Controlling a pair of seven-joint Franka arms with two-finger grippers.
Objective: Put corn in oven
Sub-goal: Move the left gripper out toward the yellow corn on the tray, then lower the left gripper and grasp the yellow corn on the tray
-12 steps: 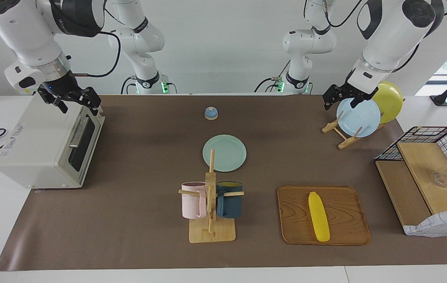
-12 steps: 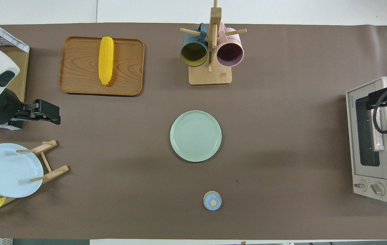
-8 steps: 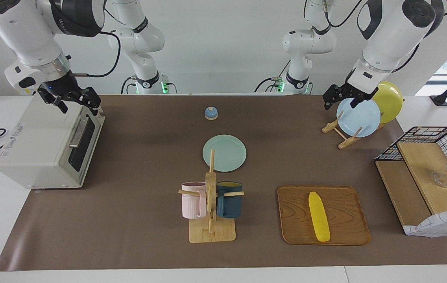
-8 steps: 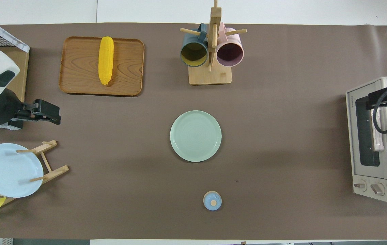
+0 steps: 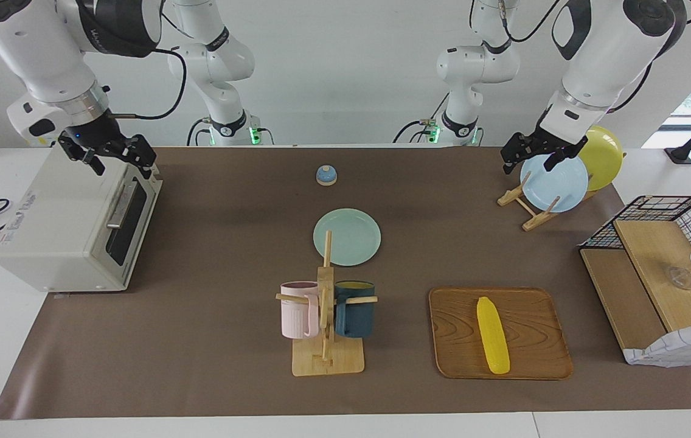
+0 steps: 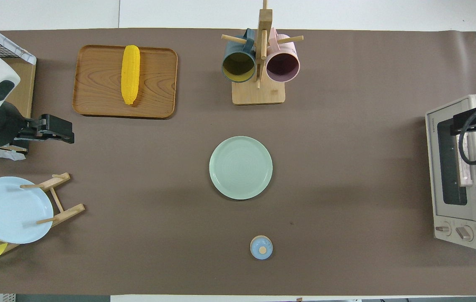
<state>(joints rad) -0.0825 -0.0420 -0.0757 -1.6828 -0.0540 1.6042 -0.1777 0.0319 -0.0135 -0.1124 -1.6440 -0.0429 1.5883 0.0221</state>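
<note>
Opening stage, nothing grasped yet. Corn (image 5: pixel 493 335) lies crosswise on the wooden tray (image 5: pixel 534 365), toward the left arm's end of the table, farther from the robots than the plate rack (image 5: pixel 525 207). Toaster oven (image 5: pixel 72 222) sits at the right arm's end, door shut.

My left gripper (image 5: pixel 534 156) hangs over the bare table between the tray and the rack, fingers spread wide, empty. My right gripper (image 5: pixel 115 156) hovers over the oven's top edge above the door handle (image 5: pixel 119 207), jaws also fully apart, empty.

Next as I read it: right hooks the handle and pulls the door down; left goes to the tray and pinches the cob across its middle.

Grey lettering on the oven top and a red warning sticker by the knobs: neither readable.
</note>
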